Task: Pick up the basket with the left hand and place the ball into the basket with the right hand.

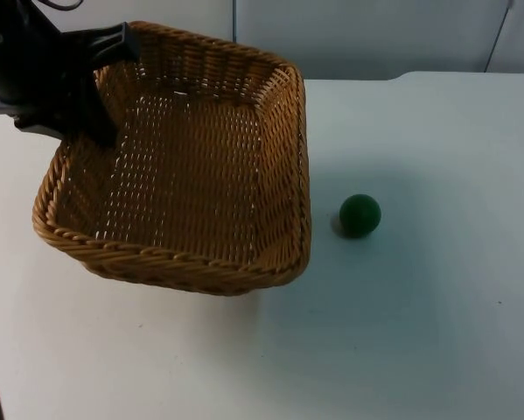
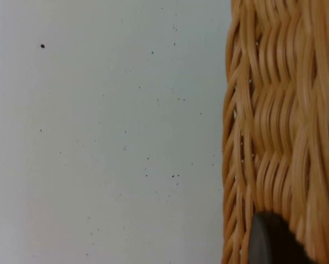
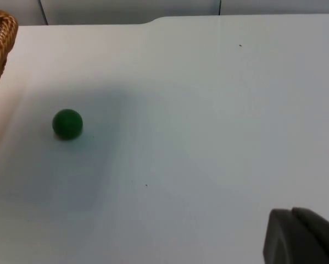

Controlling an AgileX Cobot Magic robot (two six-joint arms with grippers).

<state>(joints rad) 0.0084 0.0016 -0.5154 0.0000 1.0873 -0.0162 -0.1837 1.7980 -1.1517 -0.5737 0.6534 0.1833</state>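
The left gripper [image 1: 104, 92] pinches the far-left rim of the square tan woven wicker basket [image 1: 200, 166], which is held tilted above the white table [image 1: 419, 332]. The small dark green ball [image 1: 359, 214] lies on the table just right of the basket. Whether the right gripper [image 3: 301, 236] is spread cannot be told.

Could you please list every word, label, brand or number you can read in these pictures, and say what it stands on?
None: no text, label, brand or number can be read anywhere.
The woven basket bears no tag.
The green ball is plain.
The white table carries only small dark specks, not writing.
The left pincer at the basket's rim shows no marking.
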